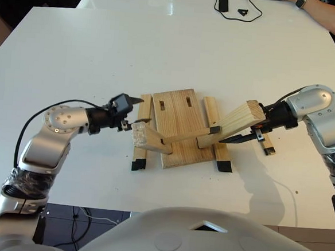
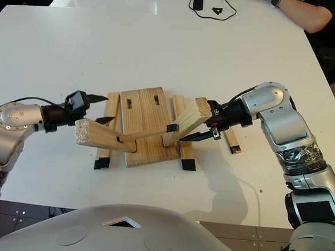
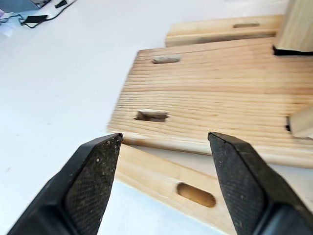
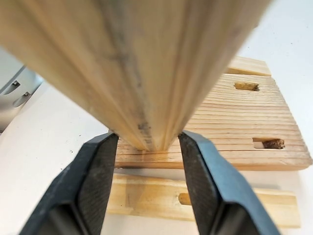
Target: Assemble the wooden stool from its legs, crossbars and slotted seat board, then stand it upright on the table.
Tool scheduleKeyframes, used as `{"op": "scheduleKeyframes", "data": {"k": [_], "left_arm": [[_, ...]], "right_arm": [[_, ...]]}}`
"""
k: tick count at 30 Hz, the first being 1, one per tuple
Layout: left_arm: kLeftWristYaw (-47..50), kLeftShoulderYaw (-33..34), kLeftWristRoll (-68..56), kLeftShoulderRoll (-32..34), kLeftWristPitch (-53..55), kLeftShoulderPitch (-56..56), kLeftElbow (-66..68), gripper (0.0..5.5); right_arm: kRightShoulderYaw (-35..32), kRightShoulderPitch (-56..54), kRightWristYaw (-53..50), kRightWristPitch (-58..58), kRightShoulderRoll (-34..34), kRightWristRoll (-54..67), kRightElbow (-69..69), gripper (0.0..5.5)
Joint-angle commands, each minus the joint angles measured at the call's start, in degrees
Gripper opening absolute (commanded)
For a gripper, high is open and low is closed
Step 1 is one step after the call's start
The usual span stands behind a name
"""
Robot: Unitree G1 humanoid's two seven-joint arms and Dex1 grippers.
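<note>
Seat board point(image 1: 175, 117) lying flat on desk point(image 1: 161, 50).
Right pincer point(image 4: 148, 140) is clamping 1 leg point(image 1: 240, 120); left pincer point(image 3: 164, 142) is hovering released, empty.

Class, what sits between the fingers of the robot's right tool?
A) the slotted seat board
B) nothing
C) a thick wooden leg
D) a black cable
C: the right tool grips a thick wooden leg, tilted above the slotted seat board lying flat on the table.
</note>
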Motion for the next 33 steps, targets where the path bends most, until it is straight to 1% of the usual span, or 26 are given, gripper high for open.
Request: {"op": "scheduleKeyframes", "data": {"k": [1, 2, 3, 7, 8, 12, 15, 23, 27, 33], "left_arm": [[-1.46, 1.32, -10.1, -4.56, 7.28, -12.49, -1.48, 3.23], [-2.33, 0.54, -12.6, -5.64, 9.17, -15.47, -2.63, 3.23], [-3.29, -0.47, -14.22, -6.32, 10.48, -17.6, -3.61, 3.23], [-7.05, -6.31, -18.56, -8.22, 15.32, -22.84, -8.08, 3.23], [-7.65, -7.19, -19.2, -8.29, 16.19, -23.17, -8.79, 3.23], [-9.64, -10.93, -17.93, -7.82, 16.5, -22.08, -10.04, 3.23], [-9.38, -12.01, -17.15, -8.07, 16.34, -21.25, -9.83, 3.23], [-9.52, -14.4, -16.52, -7.79, 16.19, -18.35, -10.82, 3.23], [-9.44, -14.43, -17.52, -7.93, 16.96, -17.63, -11.92, 3.23], [-8.9, -16.1, -14.86, -8.1, 16.02, -17.25, -10.18, 3.23]], "right_arm": [[1.77, 0.53, -0.11, 0.4, 0.27, -3.64, 1.08, 2.03], [1.88, 0.39, -0.16, 0.18, 0.43, -3.93, 1.29, 2.03], [1.98, 0.25, -0.2, 0.01, 0.66, -4.32, 1.48, 1.91], [2.55, -0.18, -0.31, -0.54, 1.9, -5.94, 2.08, 1.23], [2.57, -0.2, -0.25, -0.6, 2.1, -6.13, 2.12, 1.14], [2.41, -0.34, 0.13, -0.74, 2.9, -6.76, 2.38, 0.47], [2.31, -0.4, 0.21, -0.87, 3.22, -6.99, 2.5, 0.01], [2.26, -0.13, 0.26, -1.17, 3.64, -7.56, 2.53, 0.01], [2.38, 0.17, 0.15, -1.17, 3.81, -7.82, 2.41, 0.01], [2.14, 0.34, 0.06, -1.01, 4.2, -8.12, 2.38, 0.01]]}}
